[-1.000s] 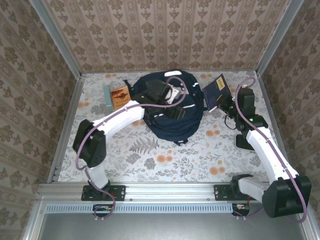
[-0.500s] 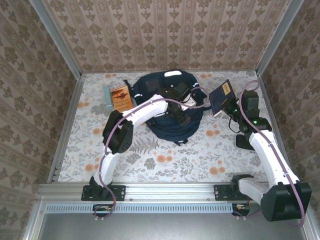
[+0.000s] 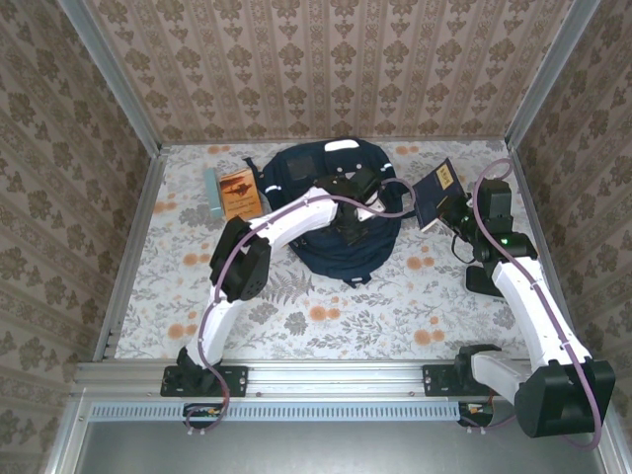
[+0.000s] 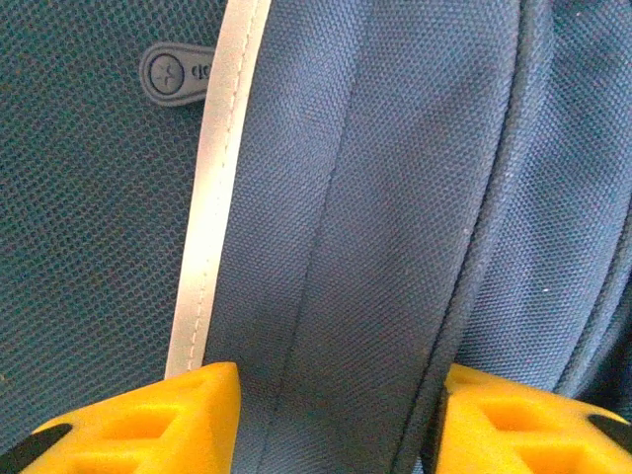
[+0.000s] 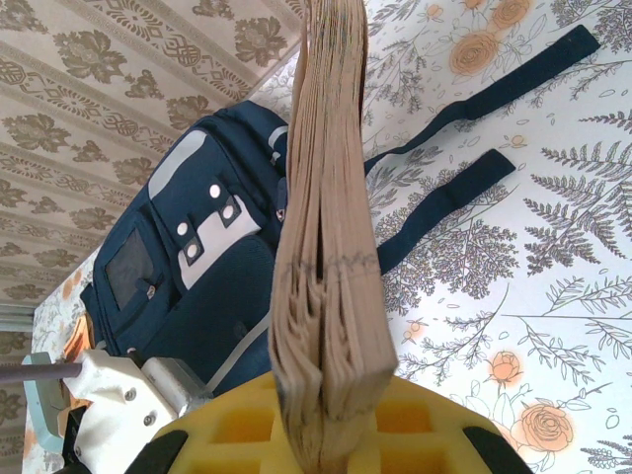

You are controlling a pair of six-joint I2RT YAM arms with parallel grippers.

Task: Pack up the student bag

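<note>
The student bag (image 3: 341,255) lies far and central on the table (image 3: 326,321). The step looks like opening it. The left gripper (image 4: 336,415) stands half open astride a ridge of its navy fabric, and whether it grips cannot be told. The right gripper (image 5: 326,420) is clamped on a book (image 5: 326,197), just right of the bag. Next comes a firm pinch and lift, making a mouth for the book.

Top camera looked steeply down on the student bag (image 3: 301,168), left wrist camera tight against its fabric, right wrist camera farther off, past a book (image 5: 326,257).
</note>
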